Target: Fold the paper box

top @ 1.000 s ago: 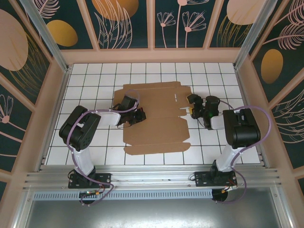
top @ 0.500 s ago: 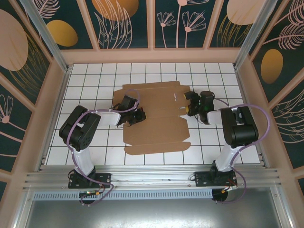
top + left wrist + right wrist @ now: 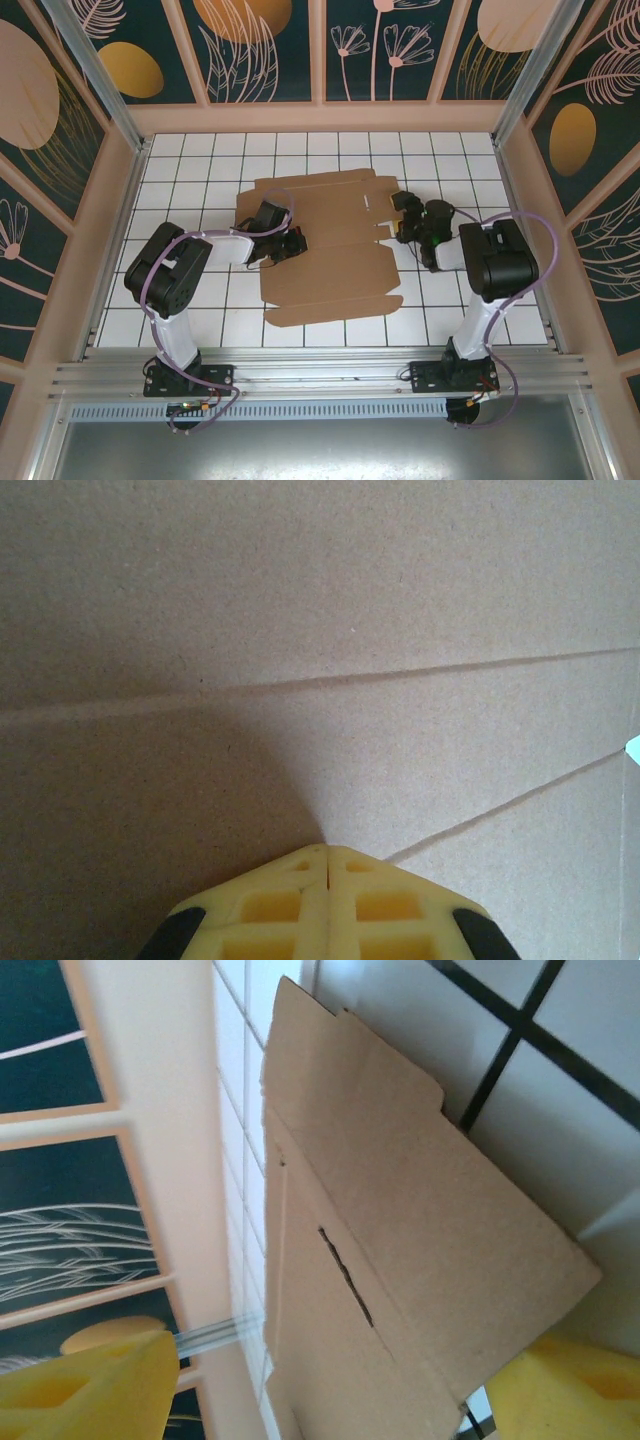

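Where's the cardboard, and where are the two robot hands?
paper box [image 3: 330,265]: top view, its flat middle panel.
left gripper [image 3: 326,852]: left wrist view, closed yellow fingertips.
right gripper [image 3: 402,220]: top view, between its fingertips.

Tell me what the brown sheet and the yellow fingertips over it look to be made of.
The paper box looks like plain cardboard, matte and unprinted: a speckled, fibrous surface with pressed crease lines. The left fingers look like moulded or printed plastic, smooth with a faint sheen and rectangular hollow pockets. The look leaves open which process made them.

A white gridded table [image 3: 200,160] carries the flat brown paper box [image 3: 330,270].
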Controlling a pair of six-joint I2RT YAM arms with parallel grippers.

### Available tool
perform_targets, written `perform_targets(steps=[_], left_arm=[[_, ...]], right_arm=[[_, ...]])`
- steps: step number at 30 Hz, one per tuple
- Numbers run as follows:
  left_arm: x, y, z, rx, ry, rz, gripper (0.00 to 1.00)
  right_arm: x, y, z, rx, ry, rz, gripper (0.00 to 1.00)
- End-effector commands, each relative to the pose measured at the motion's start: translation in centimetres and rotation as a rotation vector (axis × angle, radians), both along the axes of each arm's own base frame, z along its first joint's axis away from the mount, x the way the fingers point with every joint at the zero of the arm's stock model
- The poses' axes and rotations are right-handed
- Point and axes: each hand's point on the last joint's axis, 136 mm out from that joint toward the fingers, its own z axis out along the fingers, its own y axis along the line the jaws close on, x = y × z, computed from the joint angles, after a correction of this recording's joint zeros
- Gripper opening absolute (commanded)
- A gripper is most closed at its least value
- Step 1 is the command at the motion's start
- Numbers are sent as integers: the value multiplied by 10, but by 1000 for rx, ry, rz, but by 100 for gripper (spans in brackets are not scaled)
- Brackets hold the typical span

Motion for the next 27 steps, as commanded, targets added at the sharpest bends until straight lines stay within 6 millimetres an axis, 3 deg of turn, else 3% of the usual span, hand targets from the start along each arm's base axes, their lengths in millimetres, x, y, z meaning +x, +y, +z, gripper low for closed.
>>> perform_targets(steps=[1, 5, 9, 17, 27], left_arm=[[-20, 25, -38, 130, 101, 14, 0], [-21, 26, -39, 137, 103, 14, 0], [-21, 27, -40, 144, 100, 13, 0], [-20, 26, -40, 136, 100, 12, 0], [-8, 10, 6, 37, 27, 1, 1]], right_arm=[[12, -14, 32, 23, -253, -14, 79], [10, -20, 39, 83, -334, -13, 71], [13, -16, 34, 33, -326, 38, 60], [16, -7, 27, -26, -314, 114, 27], [19, -9, 18, -221, -292, 169, 12]])
